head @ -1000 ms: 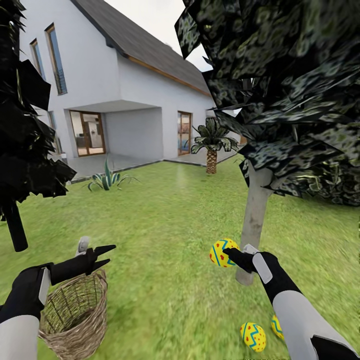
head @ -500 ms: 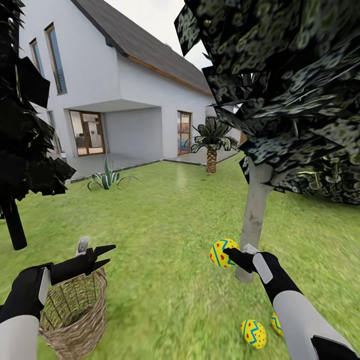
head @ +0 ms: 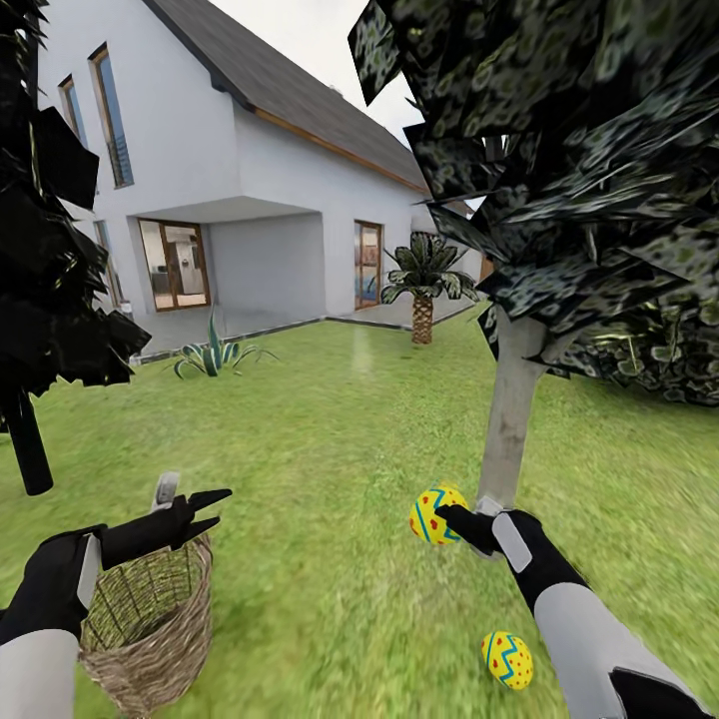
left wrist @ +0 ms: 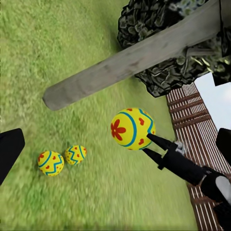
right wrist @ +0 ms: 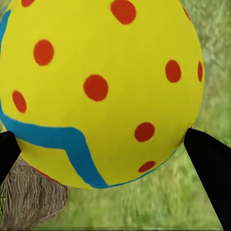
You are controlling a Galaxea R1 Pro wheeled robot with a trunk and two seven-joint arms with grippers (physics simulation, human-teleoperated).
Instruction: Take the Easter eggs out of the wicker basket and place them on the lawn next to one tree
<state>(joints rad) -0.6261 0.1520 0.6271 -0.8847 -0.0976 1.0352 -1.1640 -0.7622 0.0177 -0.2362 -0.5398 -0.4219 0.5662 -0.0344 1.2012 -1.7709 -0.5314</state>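
My right gripper [head: 440, 516] is shut on a yellow Easter egg [head: 429, 513] with blue zigzags and red dots, held low over the lawn [head: 330, 439] just in front of the pale grey trunk of the tree [head: 509, 409]. Seen close in the right wrist view, this egg [right wrist: 96, 91] sits between the black fingers [right wrist: 209, 168]. A second egg [head: 506, 659] lies on the grass near my right forearm. The left wrist view has two eggs [left wrist: 50, 162] [left wrist: 75, 154] lying side by side on the grass. My left gripper [head: 213, 508] hovers open above the wicker basket [head: 150, 619], whose inside looks empty.
A black-leaved tree with a thin dark trunk [head: 28, 454] stands at the left. Farther off are a spiky plant [head: 213, 358], a small palm [head: 423, 290] and the white house [head: 220, 170]. The tree's dark crown [head: 579, 180] hangs over my right side.
My right gripper has sunk a little and drifted left with the egg. The view has shifted slightly, and my forearm now covers one egg on the grass. The left arm has stayed still.
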